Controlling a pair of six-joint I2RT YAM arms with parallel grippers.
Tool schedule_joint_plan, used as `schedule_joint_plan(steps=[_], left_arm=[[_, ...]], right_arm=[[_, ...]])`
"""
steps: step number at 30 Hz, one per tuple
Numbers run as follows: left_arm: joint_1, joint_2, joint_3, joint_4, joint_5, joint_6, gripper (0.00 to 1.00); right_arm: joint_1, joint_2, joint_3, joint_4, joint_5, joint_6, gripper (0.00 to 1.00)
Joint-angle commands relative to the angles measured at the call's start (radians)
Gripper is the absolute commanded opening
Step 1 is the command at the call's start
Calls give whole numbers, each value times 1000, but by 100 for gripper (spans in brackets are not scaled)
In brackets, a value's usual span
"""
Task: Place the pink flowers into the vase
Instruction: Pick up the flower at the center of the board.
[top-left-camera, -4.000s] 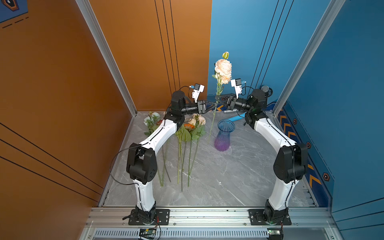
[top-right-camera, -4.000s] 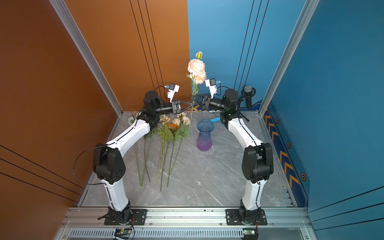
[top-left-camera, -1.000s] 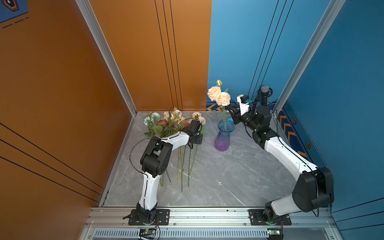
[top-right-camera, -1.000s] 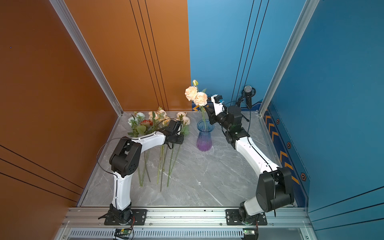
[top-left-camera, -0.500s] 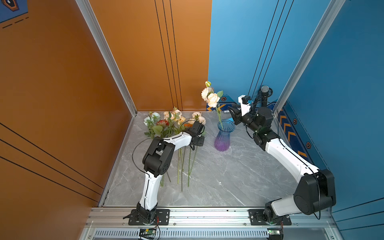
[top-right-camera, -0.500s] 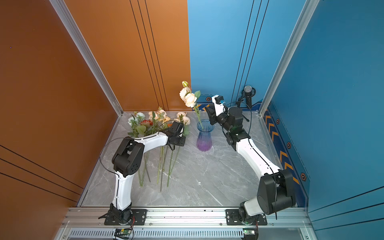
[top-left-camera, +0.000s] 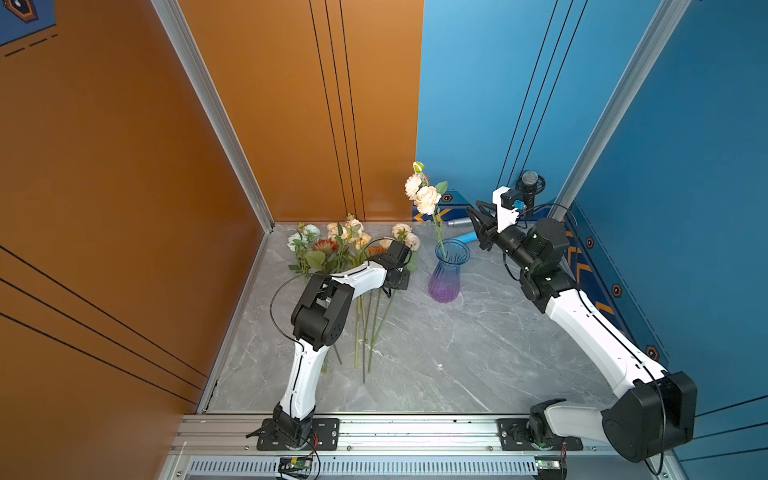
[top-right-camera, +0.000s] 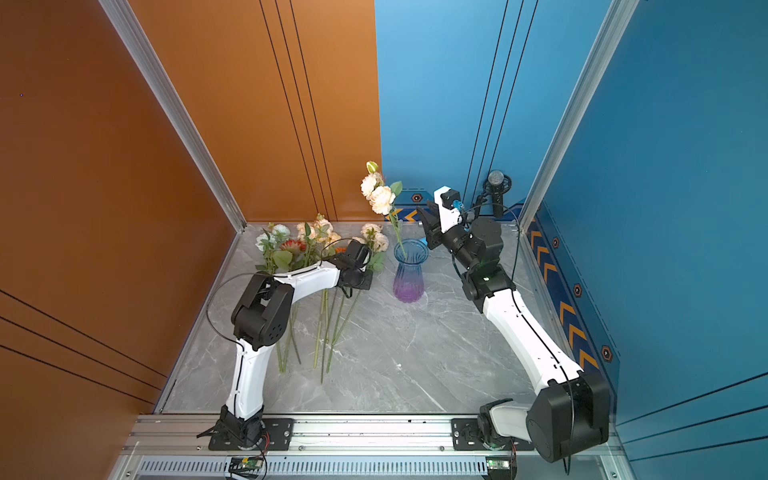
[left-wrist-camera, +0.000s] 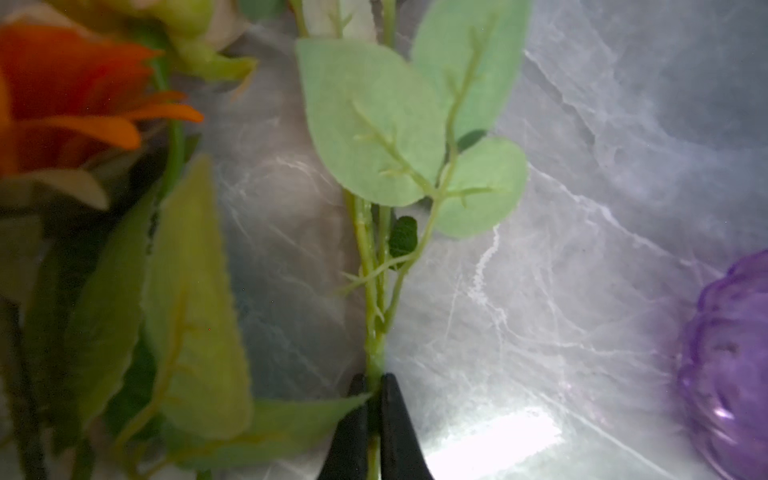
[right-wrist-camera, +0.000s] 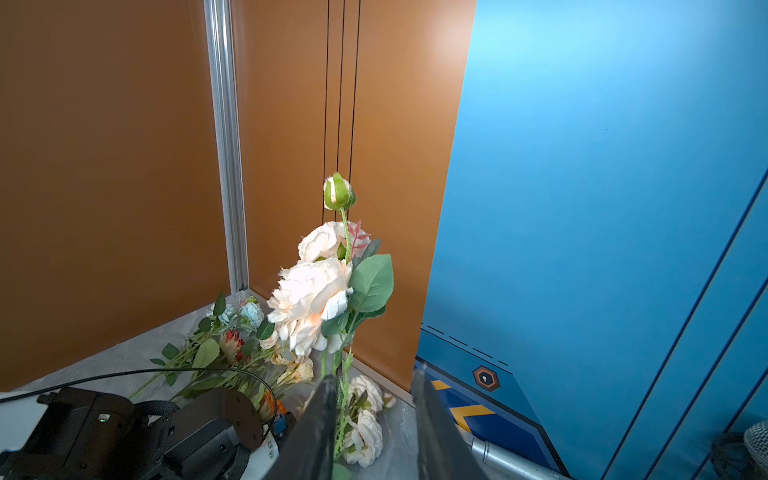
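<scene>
Right tool lets go, jaws apart, so first pink flower now stands in vase. Left tool just clamped next stem.

The vase is seen as ribbed, glossy, transparent glass. A matt, cloth-like weave is shown on the leaves of the pink flowers lying at nine o'clock from it. The tabletop is finished like smooth grey marble, and the front rail is made of brushed metal.
</scene>
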Motion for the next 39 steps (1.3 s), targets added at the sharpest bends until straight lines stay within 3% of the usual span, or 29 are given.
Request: schedule_joint_plan(steps=[1, 12, 24, 32, 39], left_arm=[[-14, 9, 20, -41, -20, -7, 0], [18, -123, 18, -39, 47, -104, 0], [53, -325, -1, -21, 21, -139, 0], [92, -536, -192, 282, 67, -167, 0], [83, -629, -253, 397, 166, -122, 0]], right_arm=[[6, -27, -25, -9, 13, -18, 33], [10, -71, -65, -12, 7, -3, 33], [15, -133, -84, -57, 5, -2, 33], [19, -131, -73, -64, -36, 27, 33], [25, -94, 0, -121, -179, 79, 33]])
